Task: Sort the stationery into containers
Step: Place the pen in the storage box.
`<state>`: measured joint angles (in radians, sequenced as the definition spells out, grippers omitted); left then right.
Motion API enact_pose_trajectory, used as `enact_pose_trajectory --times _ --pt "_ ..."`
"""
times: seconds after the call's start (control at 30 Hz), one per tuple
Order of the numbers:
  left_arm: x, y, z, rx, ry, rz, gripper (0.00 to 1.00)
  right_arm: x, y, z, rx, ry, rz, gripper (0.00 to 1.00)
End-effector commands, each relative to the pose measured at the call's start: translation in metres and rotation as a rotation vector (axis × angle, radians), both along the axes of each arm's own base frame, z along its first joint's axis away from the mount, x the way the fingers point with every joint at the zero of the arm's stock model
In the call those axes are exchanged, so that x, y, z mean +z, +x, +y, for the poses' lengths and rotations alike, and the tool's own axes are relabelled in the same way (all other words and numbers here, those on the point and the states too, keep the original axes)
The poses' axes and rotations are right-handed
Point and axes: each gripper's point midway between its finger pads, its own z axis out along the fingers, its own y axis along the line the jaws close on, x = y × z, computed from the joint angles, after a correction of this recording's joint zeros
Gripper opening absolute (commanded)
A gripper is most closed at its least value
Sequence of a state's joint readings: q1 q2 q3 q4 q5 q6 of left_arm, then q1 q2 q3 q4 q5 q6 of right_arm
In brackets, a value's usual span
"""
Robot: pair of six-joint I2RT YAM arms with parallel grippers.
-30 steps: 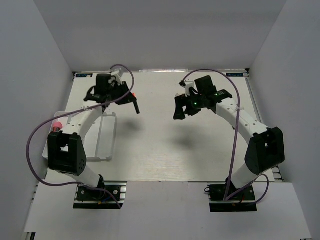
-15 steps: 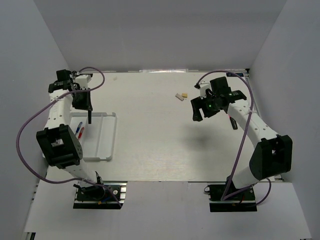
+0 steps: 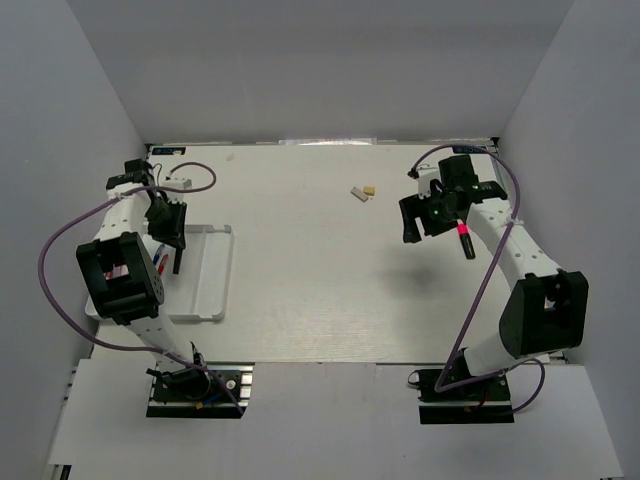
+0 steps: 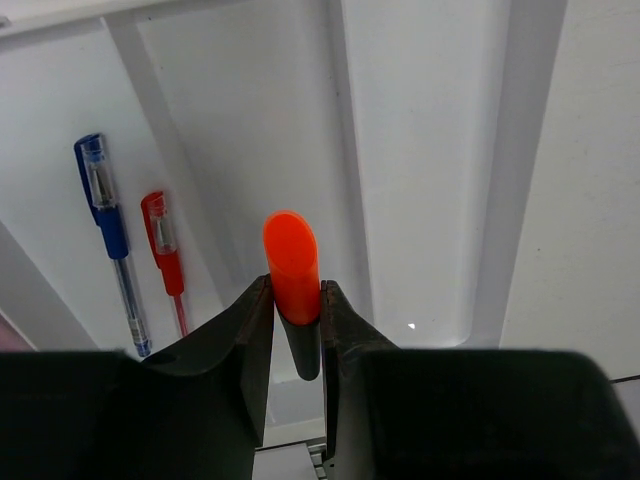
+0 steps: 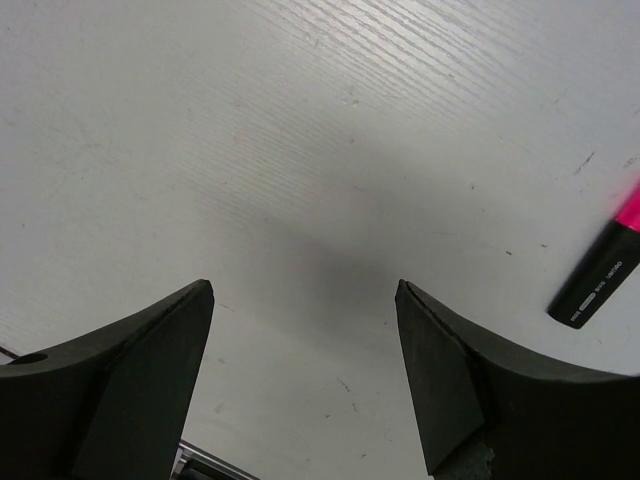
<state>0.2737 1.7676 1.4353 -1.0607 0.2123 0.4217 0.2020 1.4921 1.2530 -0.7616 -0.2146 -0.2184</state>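
Observation:
My left gripper (image 4: 295,300) is shut on a black highlighter with an orange cap (image 4: 292,262), which stands cap-up over the white divided tray (image 4: 430,180). In the top view that gripper (image 3: 172,235) hangs over the tray's (image 3: 205,290) left half. A blue pen (image 4: 105,225) and a red pen (image 4: 162,250) lie side by side in the left compartment. My right gripper (image 5: 305,290) is open above bare table, with nothing between its fingers. A black highlighter with a pink cap (image 5: 600,280) lies just to its right, and in the top view (image 3: 465,240) it lies beside the right gripper (image 3: 422,222).
A white eraser (image 3: 357,195) and a tan eraser (image 3: 369,190) lie together at the back middle of the table. Grey walls close the table on the left, back and right. A purple cable loops from each arm.
My left arm has swung left from the table's middle to over the tray, carrying the orange-capped highlighter. My right arm has moved right, close to the pink-capped highlighter.

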Motion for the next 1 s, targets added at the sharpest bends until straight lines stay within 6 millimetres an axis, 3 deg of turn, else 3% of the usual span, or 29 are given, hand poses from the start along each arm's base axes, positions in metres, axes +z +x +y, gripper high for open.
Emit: enact_pose_trajectory --times 0.0,0.27,0.43,0.57,0.63,0.7,0.83,0.87,0.97 --pt "-0.008 0.002 0.006 0.011 0.023 -0.018 0.12 0.008 0.011 -0.008 -0.044 -0.006 -0.007 0.79" --pt "-0.023 0.007 -0.003 0.009 -0.006 0.011 0.31 -0.005 0.020 -0.037 -0.112 -0.082 0.011 0.78" --pt "-0.022 0.010 -0.005 0.017 -0.021 0.014 0.39 -0.009 0.027 -0.057 -0.151 -0.113 0.009 0.77" --pt "-0.015 0.015 -0.006 0.030 -0.031 0.007 0.54 -0.012 0.028 -0.064 -0.176 -0.120 0.026 0.77" --pt "-0.009 0.017 -0.007 0.035 -0.039 -0.002 0.55 -0.012 0.028 -0.070 -0.194 -0.119 0.029 0.77" --pt "0.002 0.023 -0.014 0.029 -0.075 -0.041 0.53 -0.012 0.029 -0.077 -0.207 -0.131 0.027 0.76" --pt "0.050 0.039 -0.034 -0.018 -0.123 -0.206 0.51 -0.008 0.037 -0.093 -0.228 -0.170 0.001 0.74" --pt "0.057 0.041 -0.040 -0.034 -0.131 -0.225 0.51 -0.011 0.038 -0.110 -0.266 -0.180 0.009 0.73" --pt "0.083 0.048 -0.059 -0.091 -0.164 -0.291 0.51 -0.015 0.047 -0.128 -0.283 -0.225 0.005 0.71"
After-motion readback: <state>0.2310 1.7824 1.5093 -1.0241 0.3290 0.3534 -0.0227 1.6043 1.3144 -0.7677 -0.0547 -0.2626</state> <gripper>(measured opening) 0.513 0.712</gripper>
